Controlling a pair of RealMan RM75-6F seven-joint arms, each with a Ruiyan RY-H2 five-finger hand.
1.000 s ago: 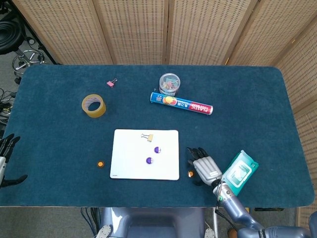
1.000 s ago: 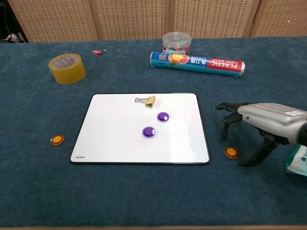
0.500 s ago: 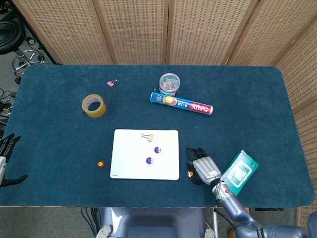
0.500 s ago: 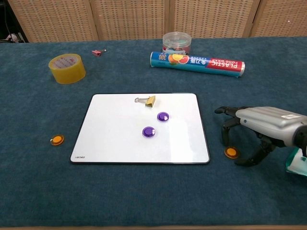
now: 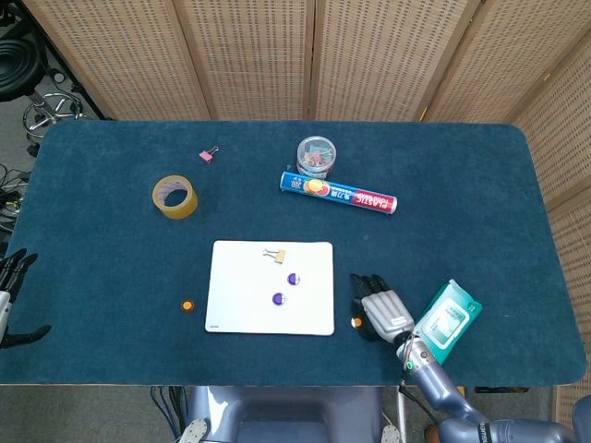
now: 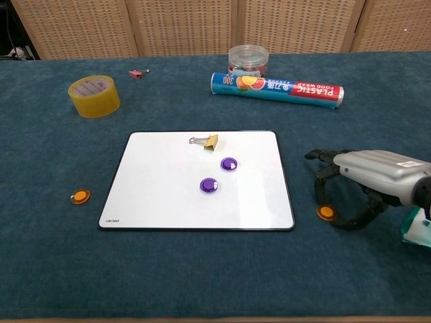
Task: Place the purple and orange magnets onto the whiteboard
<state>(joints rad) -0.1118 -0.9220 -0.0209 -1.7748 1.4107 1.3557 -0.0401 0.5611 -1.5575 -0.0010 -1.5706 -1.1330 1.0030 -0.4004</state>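
The whiteboard (image 5: 249, 305) (image 6: 161, 182) lies flat near the table's front, with two purple magnets (image 5: 294, 278) (image 6: 229, 163) on it, the second one (image 5: 278, 298) (image 6: 209, 184) lower left of the first. One orange magnet (image 5: 186, 305) (image 6: 80, 196) lies on the cloth left of the board. Another orange magnet (image 5: 355, 322) (image 6: 326, 212) lies right of the board. My right hand (image 5: 383, 314) (image 6: 374, 176) arches over it, a finger and the thumb standing on either side; the magnet still rests on the cloth. My left hand (image 5: 11, 281) hangs off the table's left edge, fingers apart and empty.
A gold binder clip (image 5: 275, 254) (image 6: 210, 140) sits on the board's top edge. A wipes pack (image 5: 448, 318) (image 6: 419, 227) lies just right of my right hand. Further back are a tape roll (image 5: 174, 197), a pink clip (image 5: 209, 155), a jar (image 5: 317, 156) and a wrap box (image 5: 338, 192).
My right hand has sunk a little and its finger and thumb have drawn in closer around the right orange magnet. The magnet and the left hand have not moved.
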